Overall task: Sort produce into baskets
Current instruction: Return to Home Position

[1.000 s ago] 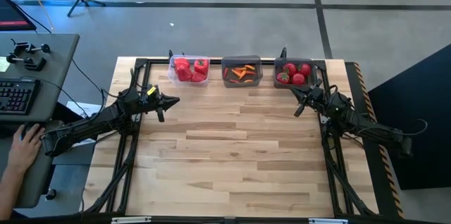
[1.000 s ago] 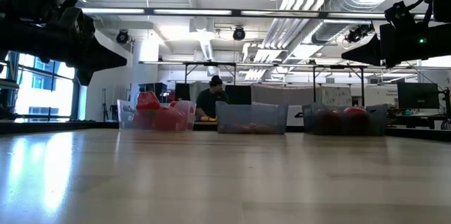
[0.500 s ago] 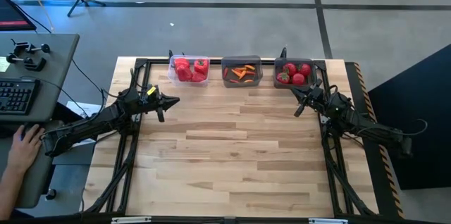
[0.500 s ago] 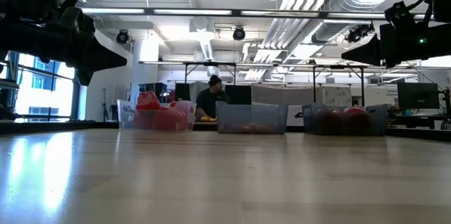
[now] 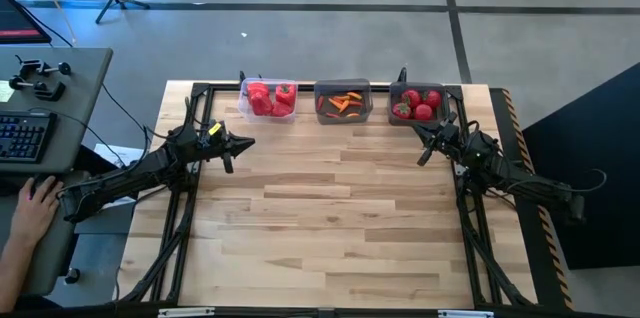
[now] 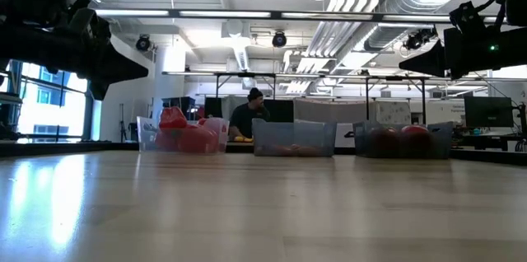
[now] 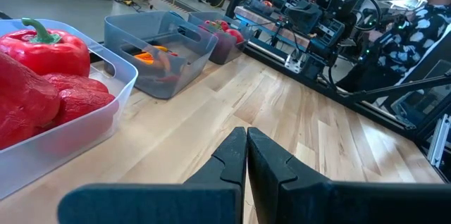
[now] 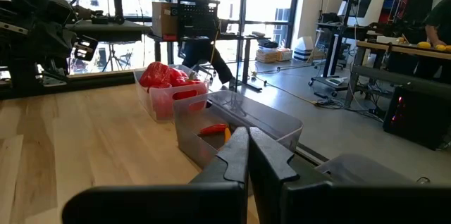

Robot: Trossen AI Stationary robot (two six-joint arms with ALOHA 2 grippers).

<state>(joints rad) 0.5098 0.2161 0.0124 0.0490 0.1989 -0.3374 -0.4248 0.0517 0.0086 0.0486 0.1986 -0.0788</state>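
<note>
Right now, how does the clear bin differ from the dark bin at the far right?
The clear bin is see-through; the right dark bin is grey. The clear bin holds lumpy red peppers; the right dark bin holds round tomatoes with green tops. Both are open-topped and similar in size.

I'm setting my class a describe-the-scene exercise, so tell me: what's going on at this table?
Sorting looks finished. The red peppers fill the clear bin, carrot pieces lie in the middle grey bin, and tomatoes in the right grey bin, all along the far edge of the table. The left gripper and right gripper are shut, empty, raised above the table near the bins.
</note>
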